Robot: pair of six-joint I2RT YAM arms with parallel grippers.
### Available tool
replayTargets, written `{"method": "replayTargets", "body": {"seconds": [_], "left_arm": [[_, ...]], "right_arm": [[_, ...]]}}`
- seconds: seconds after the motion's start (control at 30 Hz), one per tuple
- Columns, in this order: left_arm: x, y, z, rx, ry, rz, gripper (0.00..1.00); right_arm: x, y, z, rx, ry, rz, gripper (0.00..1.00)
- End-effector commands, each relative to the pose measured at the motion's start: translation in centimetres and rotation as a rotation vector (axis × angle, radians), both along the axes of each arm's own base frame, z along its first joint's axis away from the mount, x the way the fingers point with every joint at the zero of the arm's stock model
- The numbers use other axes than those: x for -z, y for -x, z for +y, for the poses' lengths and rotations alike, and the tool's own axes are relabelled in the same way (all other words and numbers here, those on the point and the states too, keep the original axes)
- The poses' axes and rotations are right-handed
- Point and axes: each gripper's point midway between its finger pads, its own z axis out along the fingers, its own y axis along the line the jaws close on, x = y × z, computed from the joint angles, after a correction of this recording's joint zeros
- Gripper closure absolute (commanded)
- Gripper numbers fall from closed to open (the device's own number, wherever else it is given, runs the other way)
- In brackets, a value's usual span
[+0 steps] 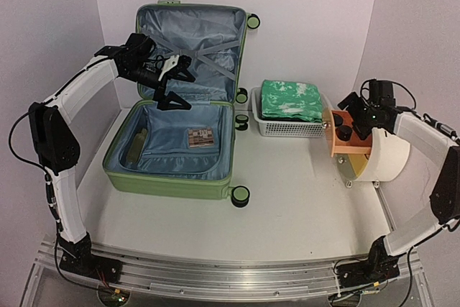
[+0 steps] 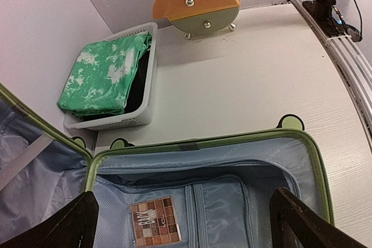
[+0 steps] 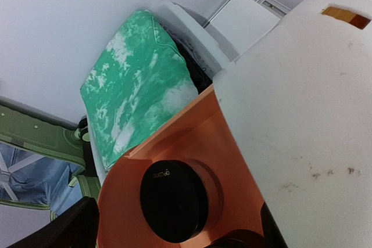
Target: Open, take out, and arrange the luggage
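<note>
Light-green hard shell takes up the left half of the table [image 1: 309, 199]: the suitcase [image 1: 172, 181] lies open, base flat, lid standing up at the back wall, wheels [image 1: 241, 195] to the right. My left claw [image 1: 175, 85] hangs spread wide and empty above the hinge line, tilted down into the base, and it is by far the nearer one. Just below it an eyeshadow palette [image 2: 156, 220] lies flat on the blue lining [image 2: 232, 213]. Its long side seems to run along the hinge toward the wheels, so my fingers straddle its shorter width. The room around it is open, but lying flat on soft fabric it offers little edge, and the lid close behind limits backing up. My right claw [image 1: 353, 116], also spread and holding nothing, sits well apart at the cream cylinder [image 1: 384, 159], over a black compact [image 3: 172, 201] on its orange shelf [image 3: 174, 143]. The white mesh basket [image 1: 291, 129] with its green tie-dye cloth [image 1: 290, 100] stands between.
</note>
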Motion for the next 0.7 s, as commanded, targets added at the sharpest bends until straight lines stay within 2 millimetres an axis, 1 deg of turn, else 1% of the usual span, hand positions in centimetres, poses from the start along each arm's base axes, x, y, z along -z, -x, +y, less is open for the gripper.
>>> {"method": "replayTargets", "body": {"seconds": [0.0,0.07,0.17,0.33,0.43,0.53,0.67], "left_arm": [[-1.6,1.2,0.1,0.027,0.020,-0.025,0.00],[-1.5,1.2,0.1,0.027,0.017,-0.025,0.00],[-1.4,1.2,0.1,0.028,0.017,-0.024,0.00],[-1.6,1.1,0.2,0.025,0.017,-0.029,0.00],[-1.4,1.1,0.2,0.023,0.011,-0.028,0.00],[-1.3,1.1,0.2,0.025,0.011,-0.026,0.00],[-1.4,1.2,0.2,0.026,0.013,-0.028,0.00]], "right_arm": [[-7.1,-2.5,0.7,-0.076,0.028,-0.279,0.02],[-7.2,-2.5,1.5,-0.121,0.016,-0.284,0.02],[-6.8,-2.5,2.0,-0.140,-0.022,-0.270,0.02],[-4.6,-1.8,2.0,-0.043,-0.198,-0.187,0.02],[-3.9,-1.6,2.2,-0.023,-0.254,-0.162,0.02],[-4.5,-1.7,2.8,-0.043,-0.291,-0.166,0.02],[-6.4,-1.8,2.8,-0.068,-0.220,-0.203,0.02]]}}
